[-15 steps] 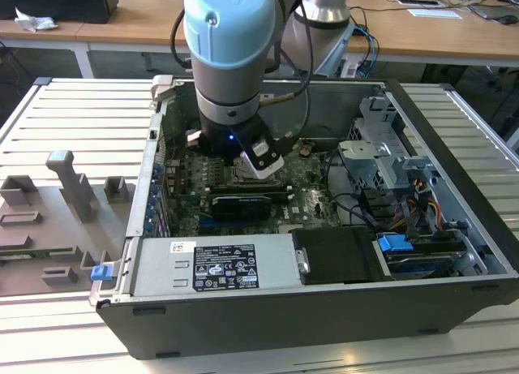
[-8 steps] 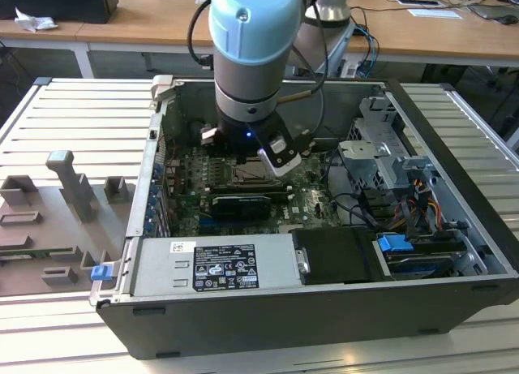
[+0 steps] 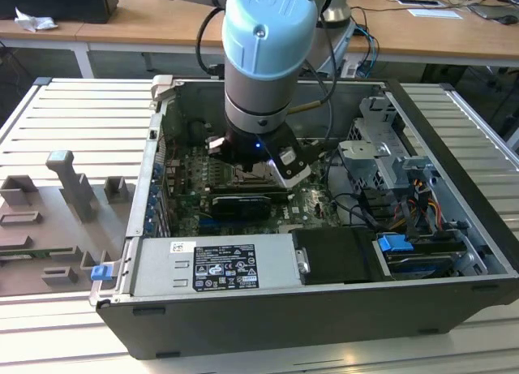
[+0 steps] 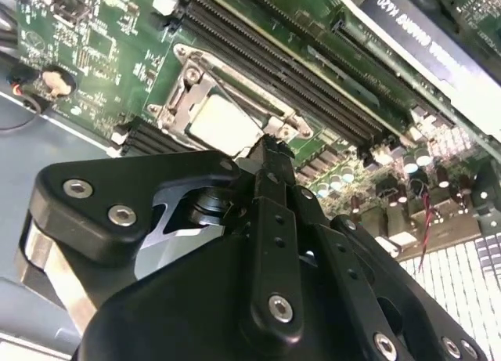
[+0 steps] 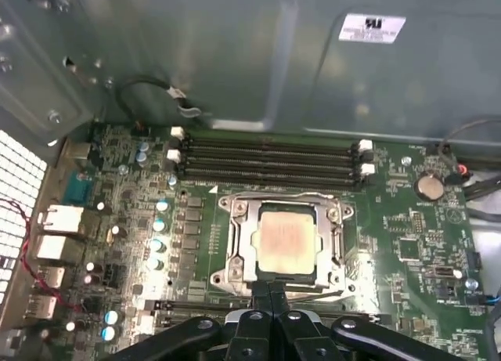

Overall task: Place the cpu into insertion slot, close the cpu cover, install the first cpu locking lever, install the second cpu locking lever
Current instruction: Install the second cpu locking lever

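The pale square cpu point(image 5: 287, 240) lies flat in the insertion slot point(image 5: 347, 214) on the green board. The silvery cpu cover point(image 5: 239, 247) is folded down around it, with the chip showing through its window. A thin wire lever point(image 5: 274, 195) runs along the cover's edge beside the memory slots. My gripper point(image 5: 270, 286) is shut, with nothing visible between its black fingers. Its tip hovers right at the socket's edge opposite the memory slots. In the second wrist view the gripper point(image 4: 270, 153) reaches the rim of the cover point(image 4: 184, 102) next to the cpu point(image 4: 223, 126). In the exterior view the arm stands over the socket point(image 3: 243, 175).
Long black memory slots point(image 5: 266, 157) lie beside the socket. A black graphics card point(image 3: 239, 205) sits close by, with the power supply point(image 3: 215, 264) along the case front. A drive cage point(image 3: 381, 155) and loose cables point(image 3: 405, 204) fill the exterior view's right. Grey fixtures point(image 3: 73, 187) stand outside the case.
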Robot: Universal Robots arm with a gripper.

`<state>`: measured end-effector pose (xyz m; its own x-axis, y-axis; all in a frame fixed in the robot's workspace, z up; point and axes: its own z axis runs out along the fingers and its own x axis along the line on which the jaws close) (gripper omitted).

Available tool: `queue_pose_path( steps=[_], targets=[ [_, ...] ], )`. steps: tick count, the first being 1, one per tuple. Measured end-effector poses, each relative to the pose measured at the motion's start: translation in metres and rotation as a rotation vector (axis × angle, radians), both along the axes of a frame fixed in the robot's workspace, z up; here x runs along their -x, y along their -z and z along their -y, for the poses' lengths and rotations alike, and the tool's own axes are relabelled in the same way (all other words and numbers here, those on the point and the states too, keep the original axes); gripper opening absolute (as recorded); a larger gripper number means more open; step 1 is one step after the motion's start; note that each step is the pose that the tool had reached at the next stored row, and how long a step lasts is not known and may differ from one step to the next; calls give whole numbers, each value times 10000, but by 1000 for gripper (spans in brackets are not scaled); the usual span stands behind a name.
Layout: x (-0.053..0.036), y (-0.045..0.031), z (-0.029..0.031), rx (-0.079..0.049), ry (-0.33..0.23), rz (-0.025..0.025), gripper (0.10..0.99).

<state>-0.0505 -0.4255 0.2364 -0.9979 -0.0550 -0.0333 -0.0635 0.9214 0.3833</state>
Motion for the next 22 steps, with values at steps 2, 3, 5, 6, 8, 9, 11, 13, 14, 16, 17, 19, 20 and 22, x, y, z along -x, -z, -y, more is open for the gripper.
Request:
queue_pose_path(
  steps=[2,3,5,6,8,9,11,13,14,16,17,19,20,22],
  targets=[
    [71,42,0,0,-3,0,106],
    [110,58,0,1,-2,-1,106],
    [170,98,1,1,-2,-1,106],
    [185,118,1,1,-1,-1,106],
    [198,156,0,2,-2,-1,106],
    [204,174,0,1,-2,-1,106],
    [221,224,0,1,-2,-1,106],
    [223,263,0,1,-4,-1,106],
    [223,282,0,1,-5,-1,106],
    [226,319,0,1,-2,-1,106],
    [230,345,0,2,-1,-1,106],
    [240,388,-3,0,-3,0,106],
    [245,395,-4,-1,-2,-1,106],
    [257,410,-6,-10,-3,-1,106]
  ],
)
